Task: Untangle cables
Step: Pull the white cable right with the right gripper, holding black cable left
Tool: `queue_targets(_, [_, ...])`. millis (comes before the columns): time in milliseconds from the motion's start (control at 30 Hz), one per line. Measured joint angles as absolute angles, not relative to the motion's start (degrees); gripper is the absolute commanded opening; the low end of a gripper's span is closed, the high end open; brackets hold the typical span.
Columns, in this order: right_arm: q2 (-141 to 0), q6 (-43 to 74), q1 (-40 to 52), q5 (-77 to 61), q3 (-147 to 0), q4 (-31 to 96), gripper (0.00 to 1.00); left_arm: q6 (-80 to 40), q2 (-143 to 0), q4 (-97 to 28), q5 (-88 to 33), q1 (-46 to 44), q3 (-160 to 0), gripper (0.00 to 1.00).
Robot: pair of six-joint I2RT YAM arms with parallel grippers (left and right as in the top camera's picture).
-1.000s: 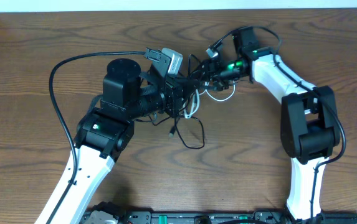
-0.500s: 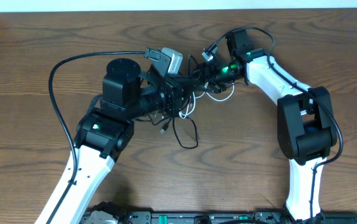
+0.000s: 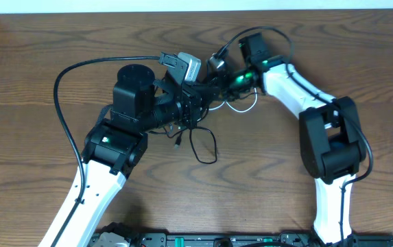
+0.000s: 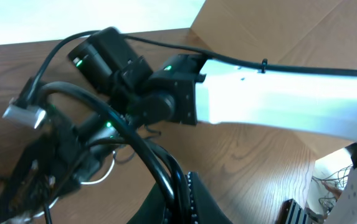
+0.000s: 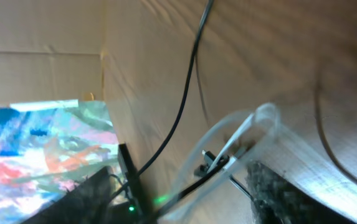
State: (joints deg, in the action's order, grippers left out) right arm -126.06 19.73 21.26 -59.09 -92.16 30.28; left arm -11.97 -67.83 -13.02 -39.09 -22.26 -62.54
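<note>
The black cable (image 3: 216, 149) hangs in a loop under my left gripper (image 3: 197, 103), its plug near the arm. The left wrist view shows the left gripper (image 4: 178, 200) shut on black cable strands (image 4: 147, 155), with the white cable (image 4: 100, 180) lying beyond on the wood. The white cable (image 3: 245, 108) loops on the table just below my right gripper (image 3: 218, 84), which sits close against the left one at the tangle. In the blurred right wrist view the fingers (image 5: 184, 199) stand apart, with the white cable (image 5: 262, 115) and black cable (image 5: 184, 99) running between them.
A thick black robot wire (image 3: 62, 82) arcs over the table's left half. The right arm's wire (image 3: 278, 34) loops near the back edge. A cardboard wall (image 4: 278, 31) stands at the table's left side. A black rail (image 3: 203, 240) lies along the front edge.
My right gripper has moved left, closer to the left gripper. The hanging black loop and its plug have shifted a little left. The left arm has hardly moved.
</note>
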Motion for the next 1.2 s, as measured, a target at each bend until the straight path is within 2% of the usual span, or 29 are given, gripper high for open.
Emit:
queue_targets(133, [-126.06,19.07,23.75,-53.71,-92.18,37.15,0.31,-11.97,-67.83,-13.04,-39.11,-22.22,-62.54,0.08])
queue_targets(233, [-126.17,18.87,24.32,-48.23,-92.2,42.09,0.1,-11.97,-67.83,-13.04,-39.11,-21.65,-62.54,0.07])
queue_targets(300, [-126.17,18.92,23.66,-44.97,-92.18,44.64,0.01,-11.97,-67.83,-13.02,-39.16,-20.56,-62.54,0.07])
queue_targets(733, [-126.17,15.99,12.58,-32.62,-92.18,51.86,0.01,-13.69,-67.02,-13.02,-39.55,-9.58,-62.54,0.08])
queue_targets(1033, [-124.6,12.95,8.05,-24.21,-92.18,54.0,0.01,-14.37,-66.85,-16.53,-39.55,-7.64,-62.54,0.07])
queue_targets(1200, [-116.18,12.75,4.95,-14.76,-92.18,56.42,0.01,-14.76,-66.85,-20.91,-34.65,-7.6,-62.54,0.07])
